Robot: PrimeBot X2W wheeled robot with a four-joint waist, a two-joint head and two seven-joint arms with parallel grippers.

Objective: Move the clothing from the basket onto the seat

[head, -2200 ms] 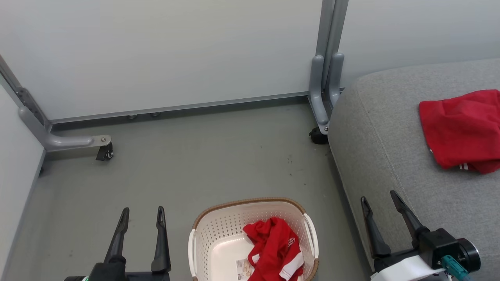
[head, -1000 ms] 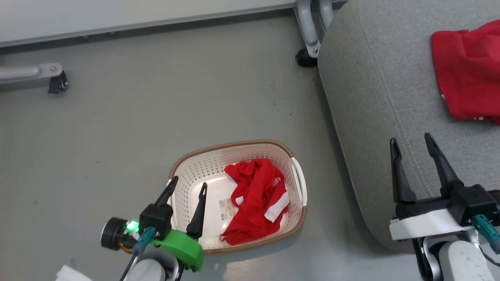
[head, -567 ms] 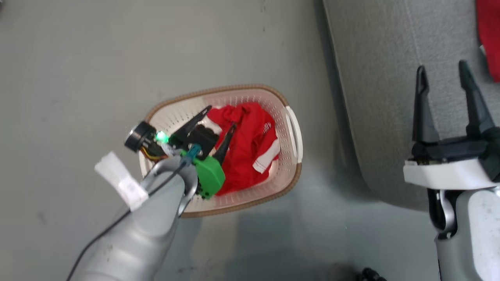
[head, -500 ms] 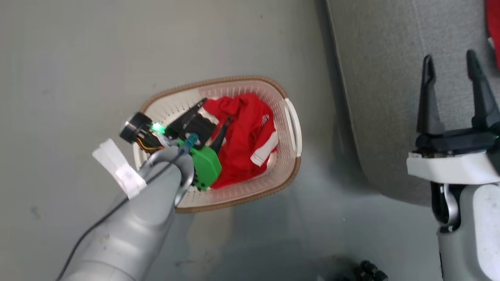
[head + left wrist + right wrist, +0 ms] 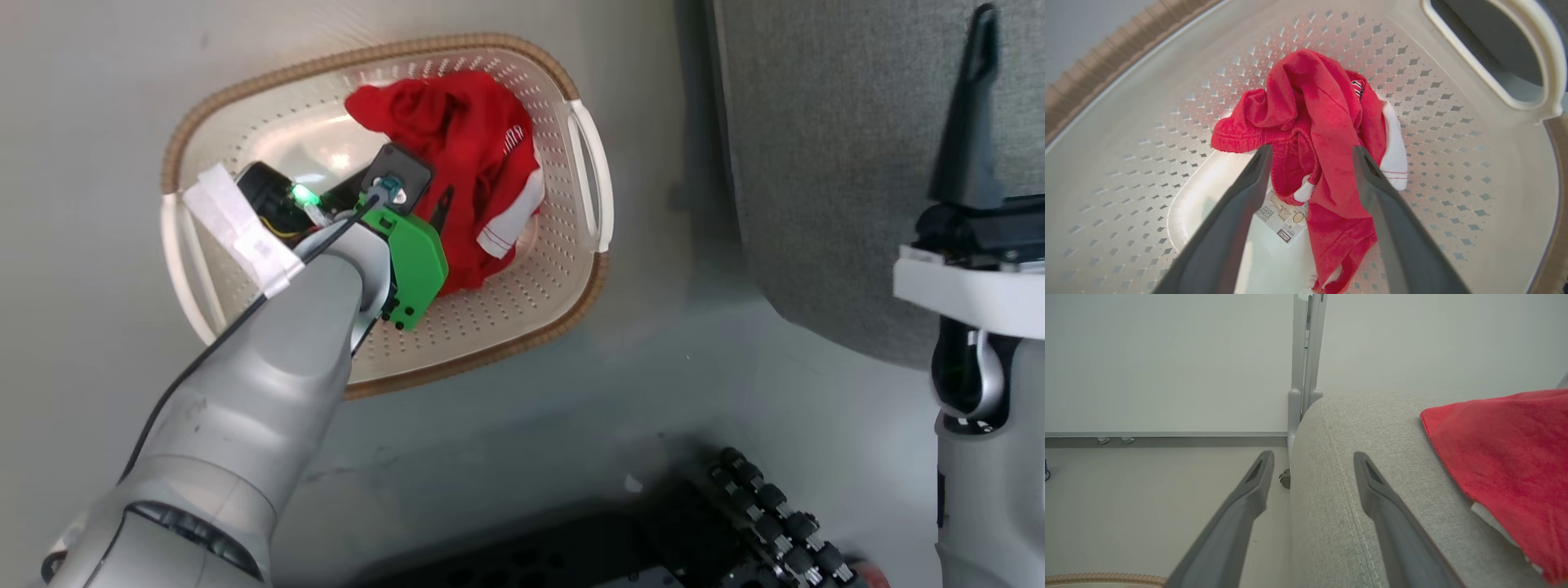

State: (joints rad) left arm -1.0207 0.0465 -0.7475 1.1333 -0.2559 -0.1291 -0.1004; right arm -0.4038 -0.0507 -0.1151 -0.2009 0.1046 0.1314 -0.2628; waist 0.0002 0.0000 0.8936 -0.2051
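Note:
The cream-white basket (image 5: 581,155) with a brown rim stands on the grey floor left of the seat (image 5: 833,163). One red garment (image 5: 461,139) with white trim lies crumpled in its right half, partly covering a paper label (image 5: 1284,216). My left gripper (image 5: 1310,149) is down inside the basket and open, its fingers straddling the garment's (image 5: 1327,122) near folds without closing on it. My right gripper (image 5: 1312,455) is open and holds nothing, hovering over the seat's (image 5: 1339,428) left edge. A second red garment (image 5: 1502,445) lies on the seat cushion.
My own dark base with a studded wheel (image 5: 767,514) sits just in front of the basket. Grey wall panels meet at a post (image 5: 1306,355), and a caster (image 5: 1285,478) stands at the seat's far corner. The basket's white handle (image 5: 589,175) faces the seat.
The head camera has tipped down and closer, shifting the whole picture. My left gripper has gone from beside the basket down into it, onto the red garment. The right gripper stays open by the seat.

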